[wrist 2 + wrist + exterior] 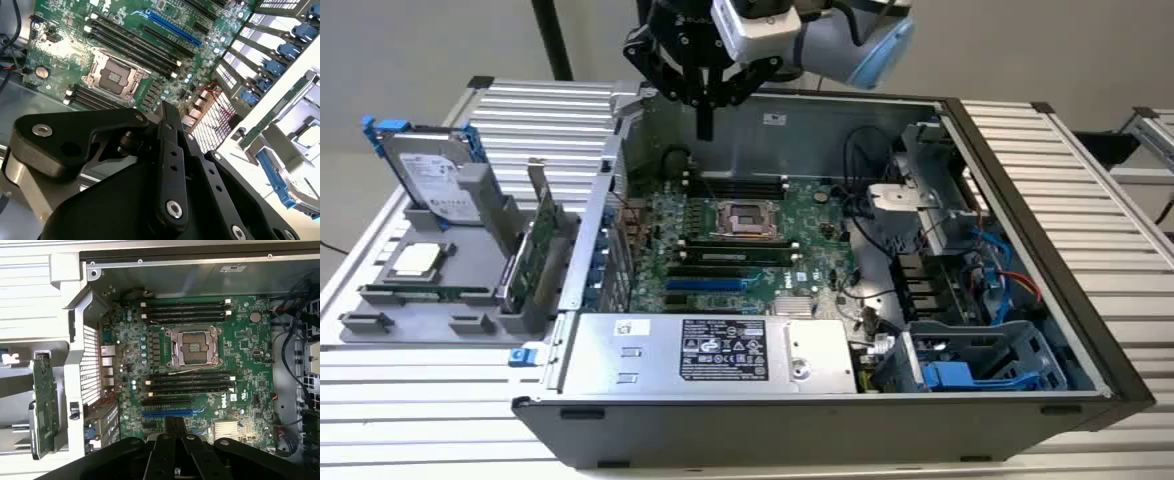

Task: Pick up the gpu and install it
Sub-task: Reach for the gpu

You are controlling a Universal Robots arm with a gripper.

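Gripper [704,128] clenched, empty, above the open computer case [720,425], over the motherboard's [834,215] rear edge. One gpu [540,250] stands upright at the gray tray's [400,330] case-side edge. One hard drive [434,180] occupies the tray's far corner.

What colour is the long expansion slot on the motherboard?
Blue; the long expansion slot shows best in the first wrist view.

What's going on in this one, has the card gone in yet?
Not yet. The arm's gripper hangs with its fingers shut and holding nothing, over the back of the open computer case and above the motherboard. The gpu stands upright in the gray holder beside the case, on the exterior view's left, with nothing touching it. The blue slot on the motherboard has no card in it.
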